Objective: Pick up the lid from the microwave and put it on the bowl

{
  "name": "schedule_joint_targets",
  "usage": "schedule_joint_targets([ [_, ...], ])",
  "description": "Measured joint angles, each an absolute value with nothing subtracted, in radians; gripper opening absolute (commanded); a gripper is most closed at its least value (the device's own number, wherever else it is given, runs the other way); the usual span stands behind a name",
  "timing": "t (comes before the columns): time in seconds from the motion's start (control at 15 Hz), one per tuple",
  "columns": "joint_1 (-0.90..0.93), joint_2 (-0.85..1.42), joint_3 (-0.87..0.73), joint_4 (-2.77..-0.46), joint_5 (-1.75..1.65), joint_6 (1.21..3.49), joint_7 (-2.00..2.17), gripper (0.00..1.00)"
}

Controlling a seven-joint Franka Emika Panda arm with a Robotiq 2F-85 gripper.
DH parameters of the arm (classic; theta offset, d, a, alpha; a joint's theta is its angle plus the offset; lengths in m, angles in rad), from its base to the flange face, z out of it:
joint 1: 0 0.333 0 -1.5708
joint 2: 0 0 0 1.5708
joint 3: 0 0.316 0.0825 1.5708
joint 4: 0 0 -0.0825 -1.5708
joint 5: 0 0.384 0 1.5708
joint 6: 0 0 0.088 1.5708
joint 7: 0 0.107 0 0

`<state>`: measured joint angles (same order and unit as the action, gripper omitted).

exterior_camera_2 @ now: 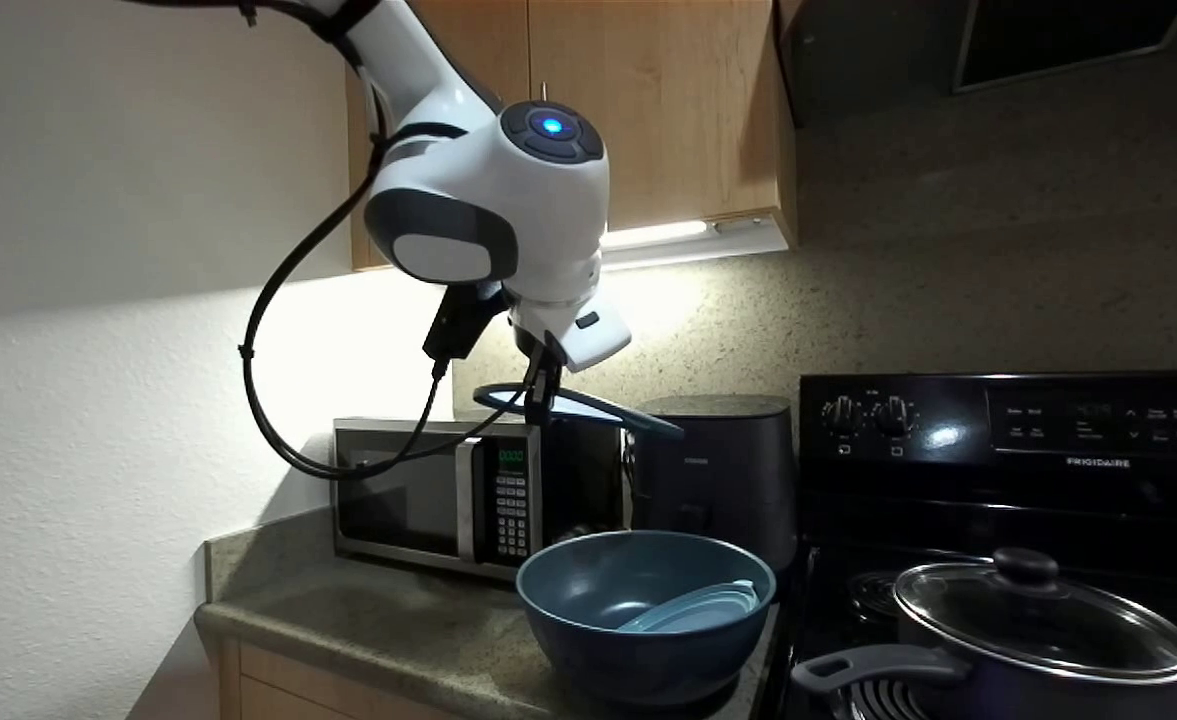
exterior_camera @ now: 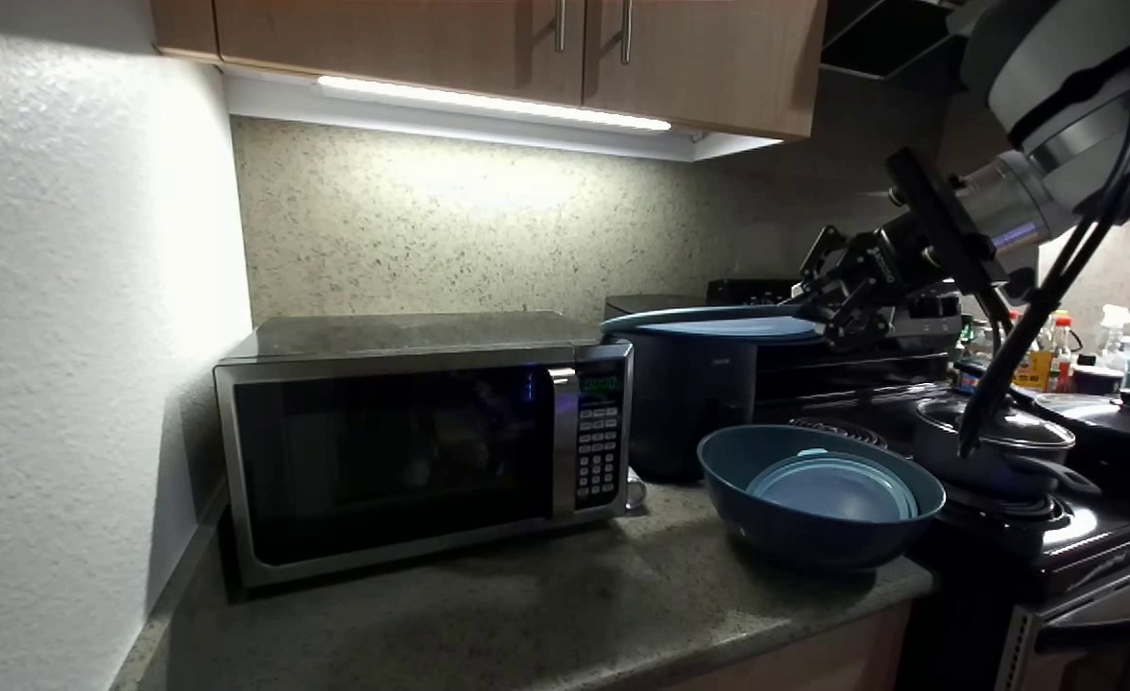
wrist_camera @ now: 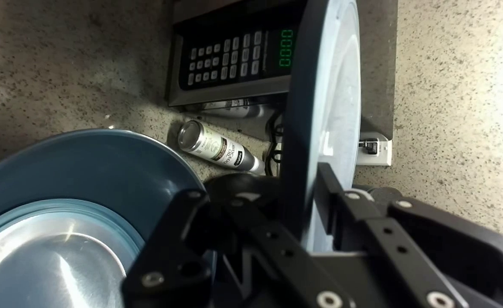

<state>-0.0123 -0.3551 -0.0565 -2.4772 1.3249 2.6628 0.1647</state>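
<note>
The light-blue lid (exterior_camera: 709, 321) hangs in the air, and my gripper (exterior_camera: 811, 312) is shut on its rim. Tilted down towards the right, the lid (exterior_camera_2: 588, 405) is above the counter in an exterior view. In the wrist view a finger (wrist_camera: 326, 192) presses against the pale side of the lid (wrist_camera: 341, 98); the opposite fingertip is hidden in the dark. Below sits the deep blue bowl (exterior_camera_2: 638, 655), with a smaller light-blue round piece (exterior_camera: 833, 489) leaning inside it. The microwave (exterior_camera: 392, 461) stands at the wall, its door closed.
A black appliance (exterior_camera_2: 713, 470) stands behind the bowl. Beside the counter, the stove carries a lidded pot (exterior_camera_2: 1038, 650). An oil spray can (wrist_camera: 221, 147) lies next to the microwave. Wooden cabinets (exterior_camera: 411, 48) hang overhead.
</note>
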Motion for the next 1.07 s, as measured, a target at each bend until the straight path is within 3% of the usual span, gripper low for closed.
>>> schedule_joint_targets([
  [0.4,-0.135,-0.367,-0.171,-2.479,1.178,2.433,0.182,0.03],
  [0.47,-0.176,-0.367,-0.200,-2.481,1.131,2.387,0.193,0.11],
  [0.73,-0.256,-0.367,-0.259,-2.482,1.064,2.306,0.210,0.11],
  [0.8,-0.255,-0.367,-0.255,-2.482,1.064,2.306,0.212,0.03],
  [1.07,-0.253,-0.361,-0.248,-2.468,1.064,2.306,0.196,0.03],
])
